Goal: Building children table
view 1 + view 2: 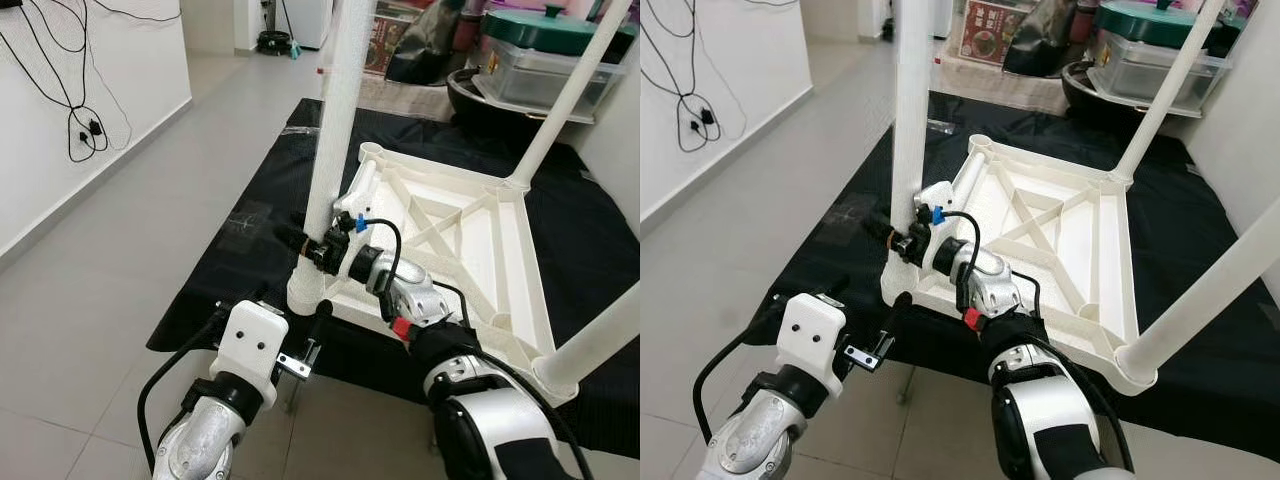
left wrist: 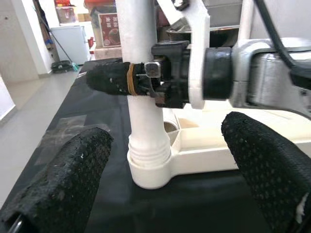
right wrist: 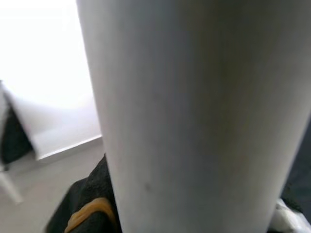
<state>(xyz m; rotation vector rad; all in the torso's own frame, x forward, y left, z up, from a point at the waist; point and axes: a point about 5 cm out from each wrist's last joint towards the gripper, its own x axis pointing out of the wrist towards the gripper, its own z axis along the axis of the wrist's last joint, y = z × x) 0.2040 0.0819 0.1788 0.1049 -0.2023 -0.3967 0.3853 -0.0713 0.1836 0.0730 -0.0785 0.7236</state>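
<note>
1. Left gripper point(image 1: 305, 335) hangs low in front of me with its fingers point(image 2: 63, 187) spread wide and nothing between them. It is aimed at the foot of the near leg point(image 1: 335, 140), short of touching it.
2. Right gripper point(image 1: 300, 243) is clamped on that leg just above its socket point(image 2: 148, 167), one finger wrapped round the far side. My right wrist view has the white tube right up against the lens.
3. Key relation: the leg's long axis is upright and it stands in the near-left corner socket of the tabletop point(image 1: 450, 240). The threaded end shows just above the collar, so I judge it started but perhaps not fully home. My right arm already has it; the left is nearer the socket and free to steady the base.
4. Tabletop lies upside down on a black cloth over a raised table, ribs facing up.
5. Two more legs stand in their corners: near right point(image 1: 600, 345) and far right point(image 1: 565, 95). The far-left socket point(image 1: 372, 152) is empty, and I judge one leg is left to fit.
6. Beyond the cloth: a lidded tub point(image 1: 545, 50) and a printed box point(image 1: 990, 30). Its writing is too small to read. No other labels legible.
</note>
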